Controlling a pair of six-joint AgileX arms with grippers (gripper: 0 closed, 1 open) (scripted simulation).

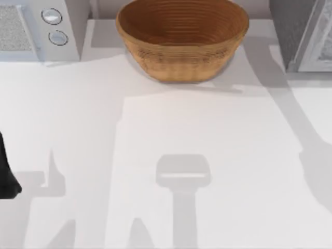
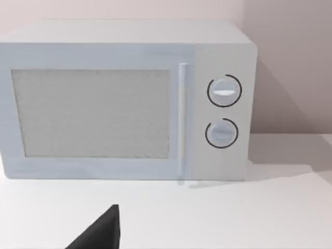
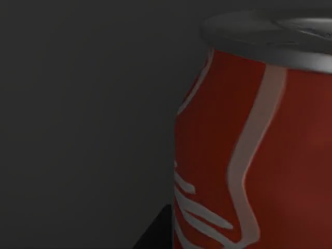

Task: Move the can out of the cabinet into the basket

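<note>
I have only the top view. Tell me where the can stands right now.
Observer: The can stands upright, close in front of the right wrist camera, with dark surroundings behind it.
Operator: Report on the right pincer.
Observer: A dark part of the right pincer shows close beside the can. I cannot tell whether it touches it.
Operator: Check the left wrist view too.
Observer: It faces the white appliance, whose door is shut. A dark part of the left pincer shows above the table.
</note>
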